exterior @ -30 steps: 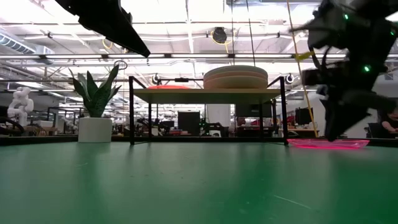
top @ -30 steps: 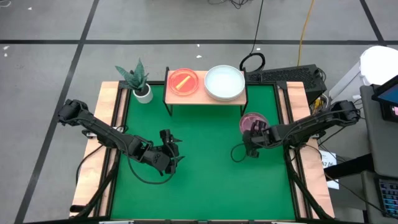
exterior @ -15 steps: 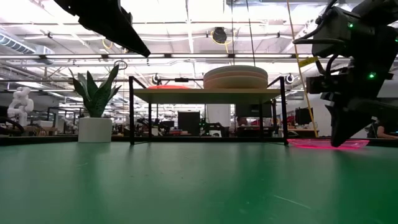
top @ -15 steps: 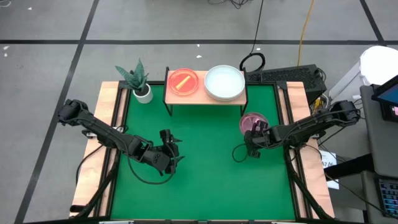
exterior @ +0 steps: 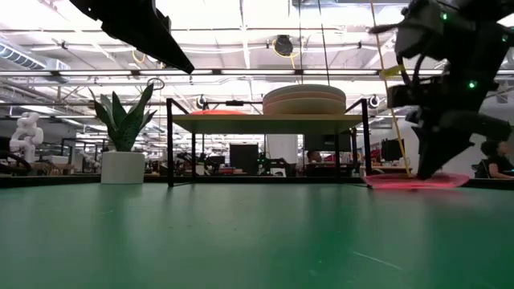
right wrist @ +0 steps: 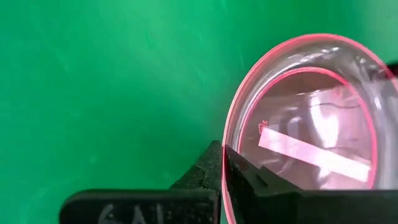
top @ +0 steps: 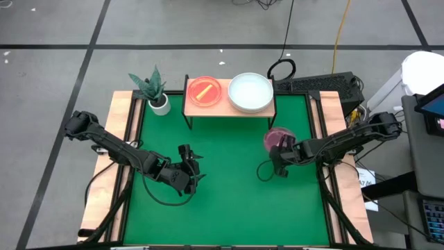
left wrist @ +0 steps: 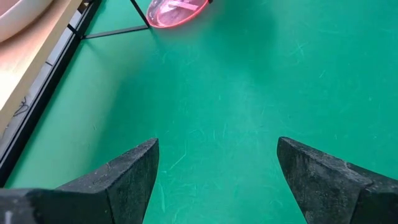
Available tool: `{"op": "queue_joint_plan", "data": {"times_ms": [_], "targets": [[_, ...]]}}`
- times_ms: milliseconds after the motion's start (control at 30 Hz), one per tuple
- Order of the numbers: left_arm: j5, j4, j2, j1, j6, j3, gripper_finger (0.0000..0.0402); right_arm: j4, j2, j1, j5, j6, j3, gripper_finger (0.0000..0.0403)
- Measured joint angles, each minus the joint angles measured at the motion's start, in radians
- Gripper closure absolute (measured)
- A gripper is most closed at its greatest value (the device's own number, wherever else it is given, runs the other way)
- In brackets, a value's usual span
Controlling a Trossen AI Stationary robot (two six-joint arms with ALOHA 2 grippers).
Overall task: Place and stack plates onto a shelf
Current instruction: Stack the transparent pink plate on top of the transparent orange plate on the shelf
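Observation:
A small translucent pink plate (top: pixel 276 137) with a pale stripe lies on the green mat, right of centre and in front of the shelf (top: pixel 224 98). My right gripper (top: pixel 280 154) is shut on the plate's near rim. The shelf carries a pink-orange plate (top: pixel 205 91) and a stack of pale plates (top: pixel 250 92). My left gripper (top: pixel 189 173) hangs open over bare mat left of centre, touching nothing. The left wrist view shows the pink plate (left wrist: pixel 177 11) far ahead. My right gripper pinches the plate's rim (right wrist: pixel 227 134) on its near side, one finger outside the rim and one inside the dish. The fingers slant down from the near right. In the low view the plate (exterior: pixel 414 181) sits tilted, its held side raised off the mat.
A potted plant (top: pixel 156 94) stands at the far left, beside the shelf. Wooden strips (top: pixel 123 139) edge the mat on both sides. A black box (top: pixel 326 85) sits beyond the far right corner. Open mat lies between the two arms.
My right gripper has shut on the pink plate's near rim. The plate has shifted slightly toward the table's left, and its held side has tipped up off the mat.

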Motion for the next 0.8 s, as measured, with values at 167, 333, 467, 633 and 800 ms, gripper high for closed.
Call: {"op": "queue_joint_plan", "data": {"times_ms": [167,333,467,633,800], "targets": [[0.000,0.000,0.000,0.000,-0.001,0.000,0.0073,0.007,0.000,0.024,-0.001,-0.002,0.020,0.0403],[0.000,0.000,0.000,0.000,-0.002,0.000,0.0073,0.096,0.000,0.063,-0.043,-0.095,0.043,0.0403],[0.000,0.000,0.000,0.000,0.003,0.000,0.0073,0.183,0.000,0.090,-0.086,-0.191,0.055,0.0403],[0.000,0.000,0.000,0.000,0.030,0.000,0.0073,0.282,0.000,0.116,-0.105,-0.298,0.057,0.0403],[0.000,0.016,0.036,0.007,0.090,-0.001,0.0073,0.315,0.000,0.126,-0.106,-0.361,0.057,0.0403]]}}
